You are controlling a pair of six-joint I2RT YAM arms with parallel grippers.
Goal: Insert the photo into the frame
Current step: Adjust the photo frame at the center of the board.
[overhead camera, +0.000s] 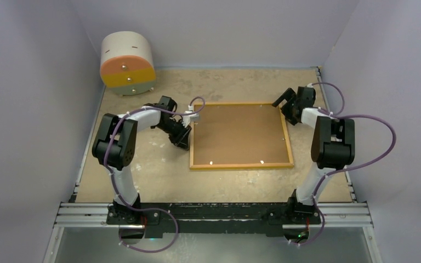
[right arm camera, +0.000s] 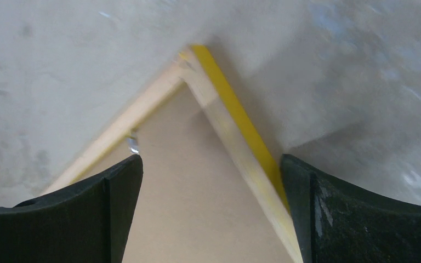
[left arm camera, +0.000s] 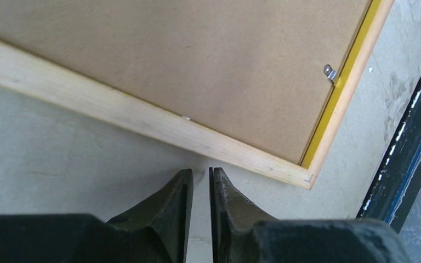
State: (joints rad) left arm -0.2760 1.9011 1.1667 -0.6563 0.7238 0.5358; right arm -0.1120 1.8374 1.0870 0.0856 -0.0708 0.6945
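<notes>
The frame [overhead camera: 241, 165] lies face down in the middle of the table, wood-coloured back rim up, with a brown backing board [overhead camera: 238, 133] filling it. The photo is hidden. My left gripper [overhead camera: 185, 141] sits low on the table just outside the frame's left rim [left arm camera: 142, 118]. Its tips [left arm camera: 201, 172] stand a narrow gap apart with nothing between them. My right gripper [overhead camera: 283, 105] hovers over the frame's far right corner [right arm camera: 235, 142], wide open [right arm camera: 211, 161] and empty. Small metal clips [left arm camera: 329, 73] [right arm camera: 134, 144] show at the rim.
A round cream box [overhead camera: 127, 63] with an orange and yellow front stands at the back left. Pale walls close in the table on three sides. A metal rail [overhead camera: 214, 211] carrying both arm bases runs along the near edge.
</notes>
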